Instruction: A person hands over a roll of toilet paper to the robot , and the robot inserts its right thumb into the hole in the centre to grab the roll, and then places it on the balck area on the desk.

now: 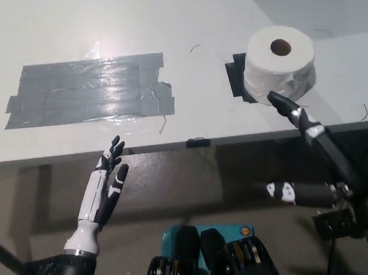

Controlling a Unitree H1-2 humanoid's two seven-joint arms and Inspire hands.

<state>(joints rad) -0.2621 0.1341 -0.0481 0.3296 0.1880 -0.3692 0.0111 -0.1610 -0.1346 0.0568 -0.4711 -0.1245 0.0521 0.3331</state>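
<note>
The toilet paper roll [279, 64] stands upright at 1 o'clock on the black patch [237, 77] of the white desk [181, 23]. The black right hand [313, 159], at 4 o'clock, is spread wide and empty. The white left hand [105, 185] rests at 8 o'clock, fingers apart, holding nothing.

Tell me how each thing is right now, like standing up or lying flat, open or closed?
toilet paper roll: standing on end, hole up, on the black area.
black area: flat on the desk, partly covered by the roll.
grey tape patch: stuck flat, nothing on it.
right hand: open, empty, beside the roll.
left hand: open, resting below the desk edge.
</note>
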